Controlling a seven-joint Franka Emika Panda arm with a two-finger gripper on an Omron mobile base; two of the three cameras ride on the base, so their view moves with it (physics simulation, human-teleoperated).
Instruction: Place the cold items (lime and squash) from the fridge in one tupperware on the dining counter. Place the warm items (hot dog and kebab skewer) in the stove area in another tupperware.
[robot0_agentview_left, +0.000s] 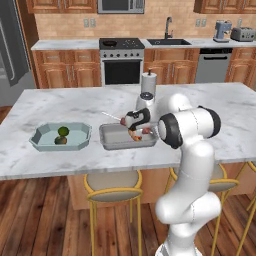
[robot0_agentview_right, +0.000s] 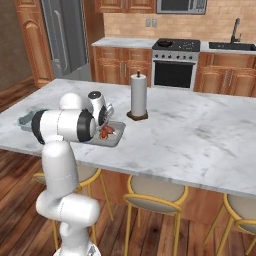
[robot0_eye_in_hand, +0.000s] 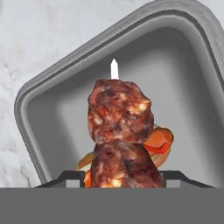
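Closed on the kebab skewer (robot0_eye_in_hand: 119, 131), the gripper (robot0_eye_in_hand: 120, 179) is seen at the bottom centre of the hand view, its two dark tips flanking the lower chunk of meat. Two browned meat pieces are stacked up the middle of that frame, and the pale pointed end of the stick is seen just above them. Behind the meat, the hot dog (robot0_eye_in_hand: 159, 142) is seen lying on the floor of the grey tupperware (robot0_eye_in_hand: 48, 127), whose rounded rim runs across the upper part of the frame against the marble surface (robot0_eye_in_hand: 39, 39). In the left base view, the gripper (robot0_agentview_left: 136, 121) is held over the grey tupperware (robot0_agentview_left: 112, 142) at the frame's centre, with the thin stick of the skewer (robot0_agentview_left: 111, 117) projecting toward the left. To the left of it, a pale blue tupperware (robot0_agentview_left: 40, 142) is set on the surface (robot0_agentview_left: 60, 105), and the lime (robot0_agentview_left: 63, 131) and the squash (robot0_agentview_left: 60, 140) are seen inside it. A paper towel roll (robot0_agentview_right: 138, 95) is stood upright on the surface just beyond the grey tupperware in the right base view.
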